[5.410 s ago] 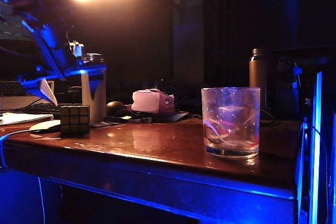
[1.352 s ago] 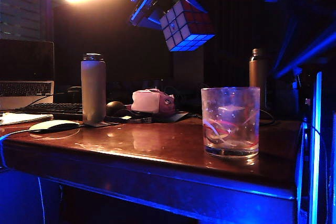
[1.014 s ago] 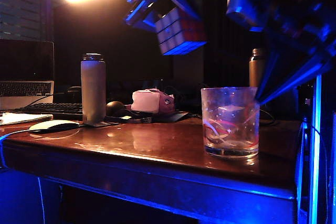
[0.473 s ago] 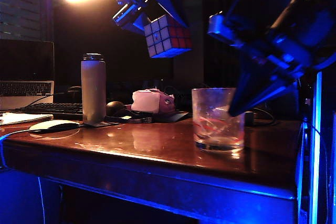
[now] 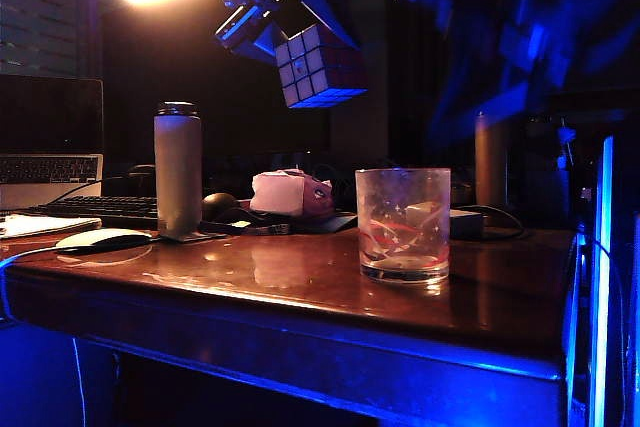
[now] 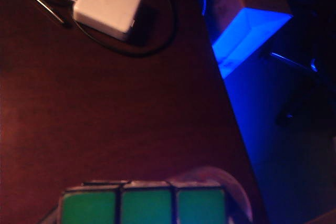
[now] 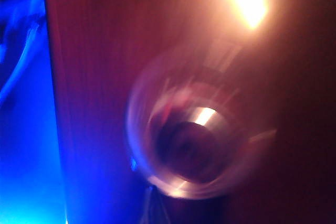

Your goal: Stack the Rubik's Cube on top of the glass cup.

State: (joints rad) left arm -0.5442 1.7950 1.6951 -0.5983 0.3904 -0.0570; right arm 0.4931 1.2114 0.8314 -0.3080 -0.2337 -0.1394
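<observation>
Shifted leftward along the table [image 5: 300,287] from its earlier spot near the right end: the glass cup [image 5: 403,224], now standing upright nearer the middle, toward the near edge, apart from everything else. Hoisted from beside the tall grey bottle [image 5: 178,169] to high in the air: the Rubik's Cube [image 5: 320,67], tilted, up and to the left of the cup, not yet over it. Clamped on the cube from above, the left gripper [image 5: 268,9], jaws spread to the cube's width; green tiles of the cube [image 6: 144,205] and a sliver of the cup's rim [image 6: 236,192] seen from the left wrist. Smeared by motion over the right end of the table, the right gripper [image 5: 500,47], looking down into the cup [image 7: 191,145] from above; fingers closed, holding nothing. Needed for a clean stack, by the look of it: carrying the cube rightward until centred over the rim, levelling one face flat, lowering gently and releasing only once it rests, since the cube looks narrower than the cup and an off-centre drop could tip either. Inside the cup: apparently nothing, only red and white swirls on the glass. Bottle capped, contents hidden. Farther back: a white charger [image 6: 107,4], a keyboard [image 5: 95,207], a laptop [image 5: 50,142].
</observation>
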